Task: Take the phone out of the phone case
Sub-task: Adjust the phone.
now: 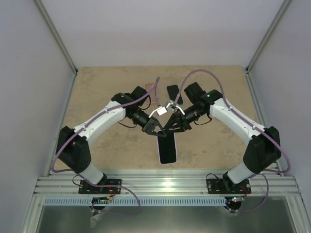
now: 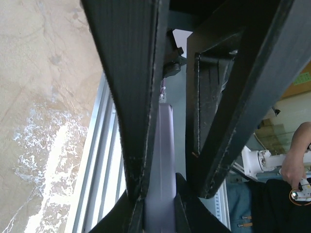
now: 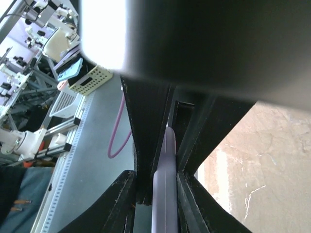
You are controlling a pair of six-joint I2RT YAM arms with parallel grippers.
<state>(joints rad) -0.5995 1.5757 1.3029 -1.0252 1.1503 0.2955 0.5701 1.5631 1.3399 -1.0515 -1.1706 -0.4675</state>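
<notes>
The phone (image 1: 167, 148) shows a dark screen and sits in a lavender case. My left gripper holds it by its far end over the middle of the table. Its near end points toward the arm bases. My left gripper (image 1: 154, 128) is shut on the far end from the left and my right gripper (image 1: 171, 127) is part open around it from the right. In the left wrist view the lavender case edge (image 2: 160, 165) runs between my gripper's (image 2: 159, 211) fingers. In the right wrist view the case edge (image 3: 164, 189) is likewise between my gripper's part-open fingers. The other arm's black fingers fill the top of each wrist view.
A pinkish case (image 1: 151, 89) and a black phone-shaped object (image 1: 173, 92) lie on the tan table (image 1: 97, 92) behind the grippers. Grey walls enclose the left, right and back. An aluminium rail (image 1: 165, 183) runs along the near edge.
</notes>
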